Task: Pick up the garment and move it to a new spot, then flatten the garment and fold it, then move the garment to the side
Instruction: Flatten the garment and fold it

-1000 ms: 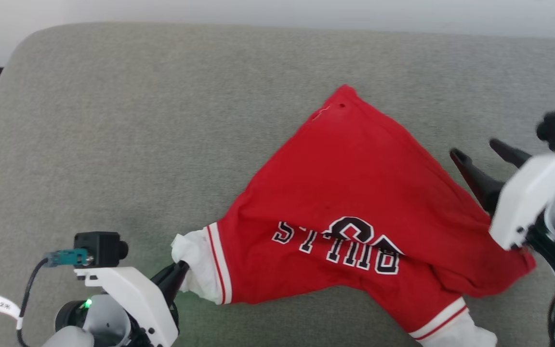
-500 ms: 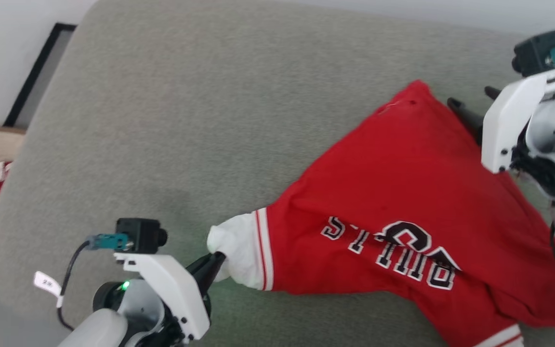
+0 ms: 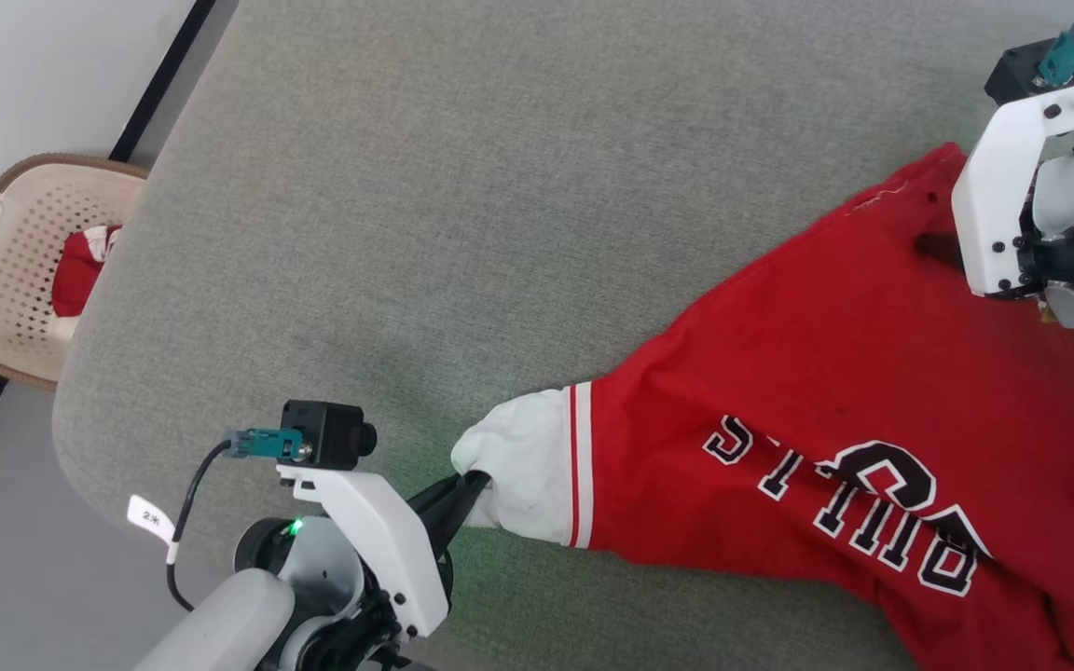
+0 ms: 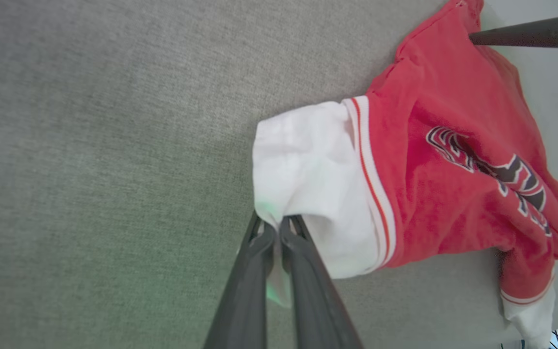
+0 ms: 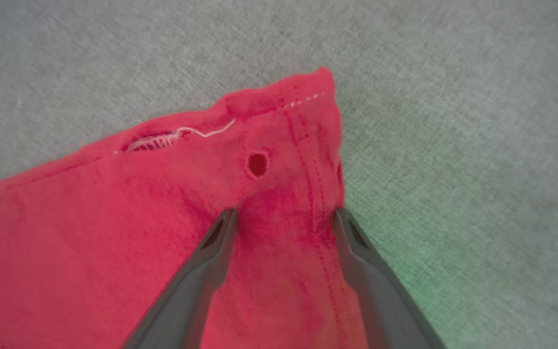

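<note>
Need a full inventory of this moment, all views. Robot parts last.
garment: one, red with white sleeves and black lettering, lying on the padded surface at the right of the head view
hole: one, small, near the garment's red corner
padded surface: one, grey, under the garment
basket: one, beige, perforated, on the floor beyond the surface's left edge
red cloth: one, red with some white, inside the basket
floor: grey, lower left of the head view
left tool: one, dark fingers, shut on the white sleeve
right tool: one, dark fingers, open over the garment's red corner
</note>
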Controlling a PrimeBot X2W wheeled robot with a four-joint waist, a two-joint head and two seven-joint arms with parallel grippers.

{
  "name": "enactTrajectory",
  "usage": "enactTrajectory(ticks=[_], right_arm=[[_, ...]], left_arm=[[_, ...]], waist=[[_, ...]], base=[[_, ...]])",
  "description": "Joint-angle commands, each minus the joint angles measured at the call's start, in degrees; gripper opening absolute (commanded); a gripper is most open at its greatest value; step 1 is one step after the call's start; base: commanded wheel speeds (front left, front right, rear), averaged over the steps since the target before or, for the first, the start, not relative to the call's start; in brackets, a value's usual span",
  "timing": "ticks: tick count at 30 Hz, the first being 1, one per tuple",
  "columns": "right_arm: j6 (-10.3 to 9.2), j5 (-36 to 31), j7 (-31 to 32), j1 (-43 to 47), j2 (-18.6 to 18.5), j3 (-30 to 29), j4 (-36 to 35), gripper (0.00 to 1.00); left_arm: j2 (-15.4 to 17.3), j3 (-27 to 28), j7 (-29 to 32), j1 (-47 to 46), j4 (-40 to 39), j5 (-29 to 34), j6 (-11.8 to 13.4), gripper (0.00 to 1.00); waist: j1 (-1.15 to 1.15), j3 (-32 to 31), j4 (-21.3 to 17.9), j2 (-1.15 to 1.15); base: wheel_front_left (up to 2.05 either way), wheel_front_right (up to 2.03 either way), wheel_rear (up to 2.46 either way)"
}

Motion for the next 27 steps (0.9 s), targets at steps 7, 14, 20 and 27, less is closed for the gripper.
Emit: enactTrajectory(ticks=[7,14,20,27], right_arm=[[0.01,3.85,6.2,2.64,-1.1,7.58,5.41,0.0],[-0.01,6.85,0.88,-2.34,-1.86,9.16,2.69,0.0],[-0.01,10.29,-3.13,-4.92,-3.15,10.49,-2.22,0.0],[-0.01,12.48,-6.73,-5.93,-5.25,9.74,-6.91,0.0]], left_arm=[[-1.14,-0.3,0.0,-2.48,2.65,-0.3,-1.43,0.0],[1.77,0.78,2.55,-6.11,3.83,0.33,-1.26,0.0],[7.4,3.17,7.36,-11.82,2.41,1.1,-0.14,0.0],[13.25,5.81,15.08,-21.51,1.1,1.67,1.14,0.0]], waist=[[0.0,0.7,0.31,0.0],[0.0,-1.0,-2.68,0.0],[0.0,-3.81,-6.7,0.0],[0.0,-7.18,-11.46,0.0]], base=[[0.0,0.0,0.0],[0.0,0.0,0.0],[0.0,0.0,0.0],[0.0,0.0,0.0]])
